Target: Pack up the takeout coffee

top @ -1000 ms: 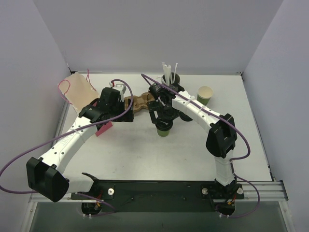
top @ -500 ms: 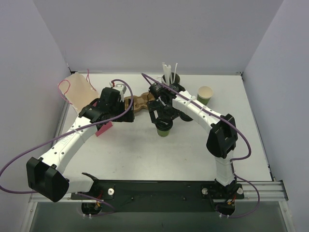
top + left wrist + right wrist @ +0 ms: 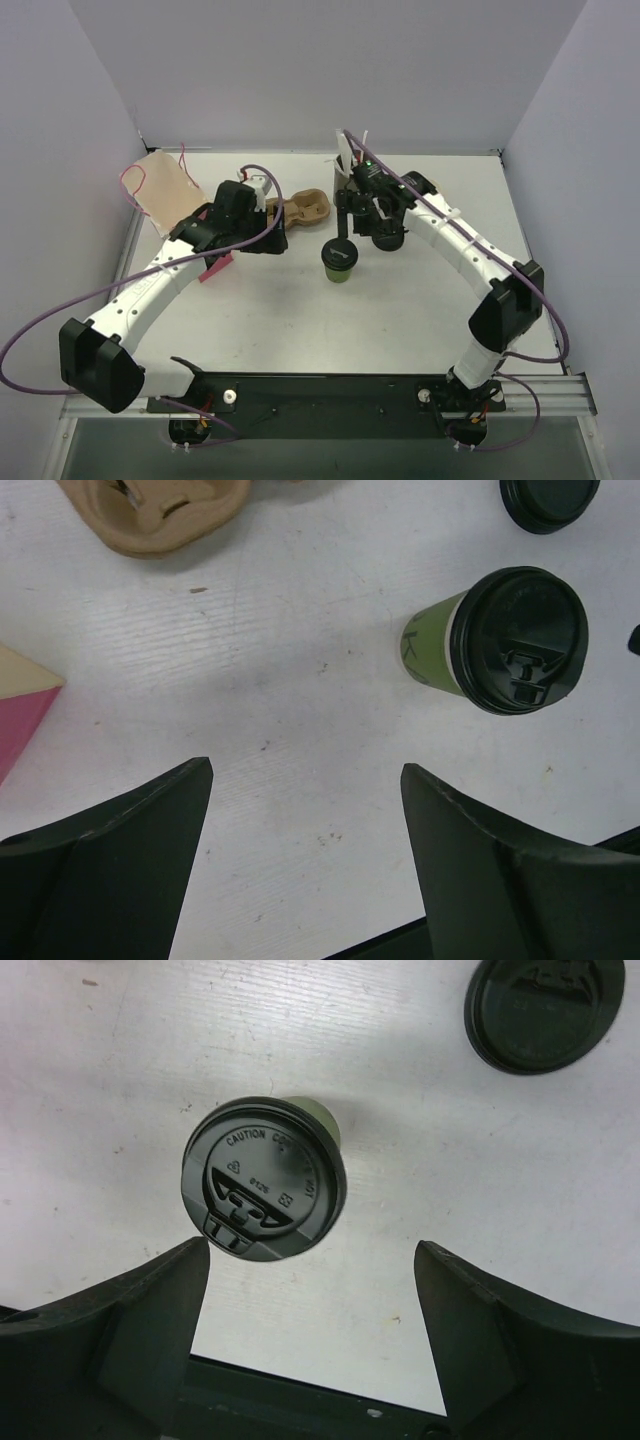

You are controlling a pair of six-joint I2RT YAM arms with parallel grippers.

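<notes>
Takeout coffee (image 3: pixel 339 272) stands mid-table in the top view, its black lid (image 3: pixel 339 254) already on. One brown carrier (image 3: pixel 303 209) lies just farther back and one paper bag (image 3: pixel 160 185) far left, so I judge the packing itself remains

Left wrist view: the left gripper (image 3: pixel 305 780) hangs with jaws apart and empty; one cup sits to the right, one spare lid (image 3: pixel 548 500) beyond it

Right wrist view: the right gripper (image 3: pixel 312 1255) is likewise spread and empty above that cup

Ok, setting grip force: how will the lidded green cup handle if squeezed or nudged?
The cup looks paper, so its wall likely dents under hard squeezing. Its lid probably stiffens the rim. Upright and narrow, it may tip if pushed high.
</notes>
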